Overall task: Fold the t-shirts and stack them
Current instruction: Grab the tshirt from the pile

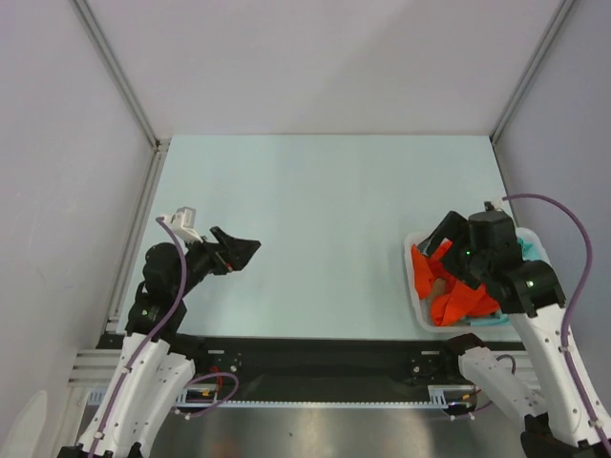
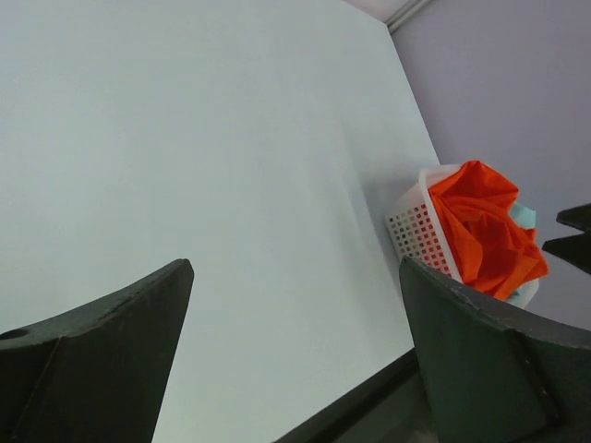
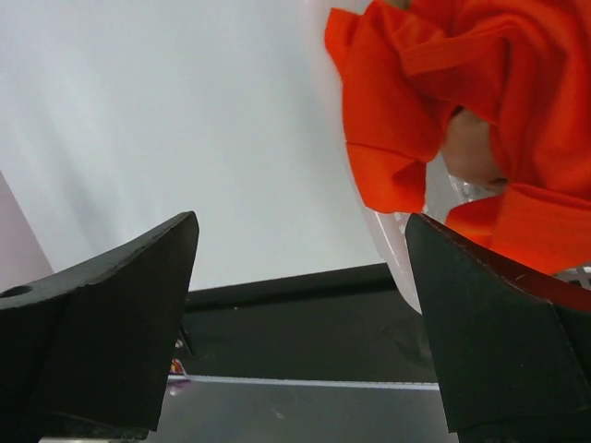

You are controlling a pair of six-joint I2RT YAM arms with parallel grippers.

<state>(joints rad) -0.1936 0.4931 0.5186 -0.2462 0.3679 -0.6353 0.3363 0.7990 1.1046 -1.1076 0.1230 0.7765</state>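
Hovering over the near-left part of the surface (image 1: pixel 325 191), the left claw (image 1: pixel 248 251) stands wide open with nothing between its jaws, well apart from the cloth. The middle of the surface carries no shirt, so by my judgement no folding has begun. Against the right edge, close to the near-right corner, sits the white mesh basket (image 2: pixel 416 231), and all the visible cloth lies crumpled in it: the orange shirt (image 1: pixel 458 298) heaped on top and spilling over the rim, the teal shirt (image 2: pixel 524 217) showing only as slivers beneath it. A tan patch (image 3: pixel 473 152) among the orange folds may be the beige shirt, though I cannot tell for sure. The right claw (image 1: pixel 439 243) hangs over the basket's left side, jaws spread wide and gripping nothing, the orange cloth just beside one jaw. The risks, as I see them: the shirts are tangled, so one pinch could lift two at once; a jaw could close on the rim or mesh and drag or tip the basket; and the large orange shirt could slide off the near edge.
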